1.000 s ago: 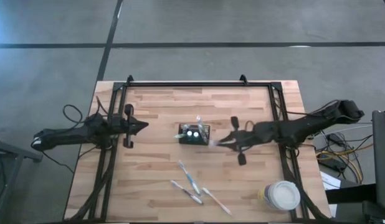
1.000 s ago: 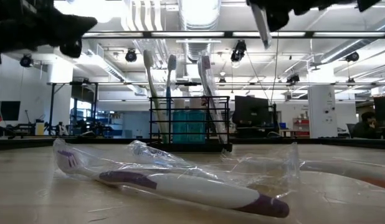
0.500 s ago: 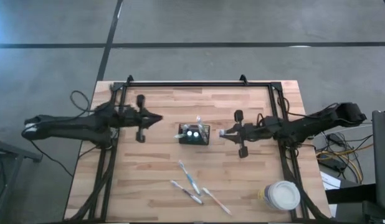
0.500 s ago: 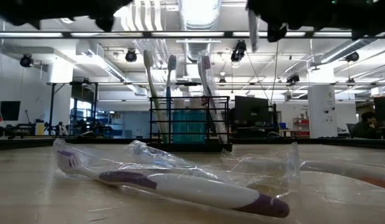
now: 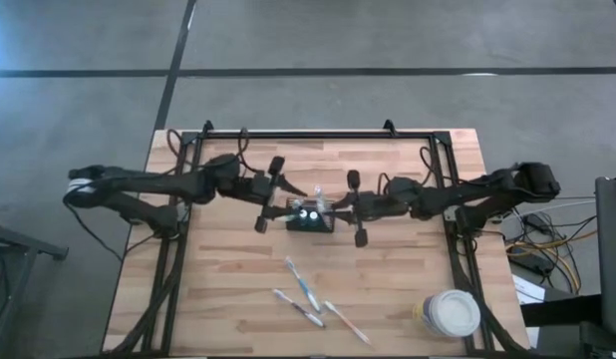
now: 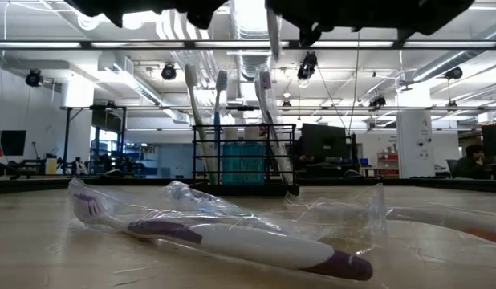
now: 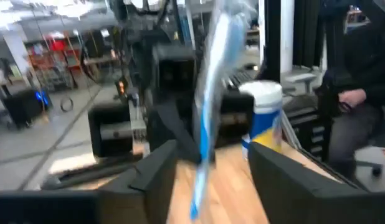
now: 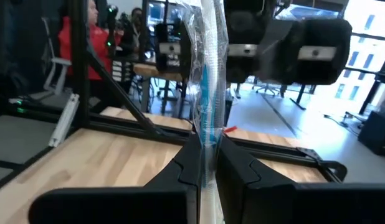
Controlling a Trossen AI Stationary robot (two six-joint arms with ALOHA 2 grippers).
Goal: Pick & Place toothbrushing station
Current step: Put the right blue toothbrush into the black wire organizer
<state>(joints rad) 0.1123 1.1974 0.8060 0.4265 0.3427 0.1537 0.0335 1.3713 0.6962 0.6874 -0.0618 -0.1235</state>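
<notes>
Both tools (image 5: 286, 196) now flanking caddy (image 5: 310, 216)

Both arms (image 5: 188, 184) crowd the caddy (image 5: 310, 216) from above.

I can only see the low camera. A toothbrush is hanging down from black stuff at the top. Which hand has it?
Observer: The right hand is shut on that wrapped toothbrush.
Operator: What's the other hand doing?
Observer: The left hand is open, with the same toothbrush between its fingers.
Operator: Where are they?
Observer: From above, both hands meet over the black caddy at the middle of the table.
</notes>
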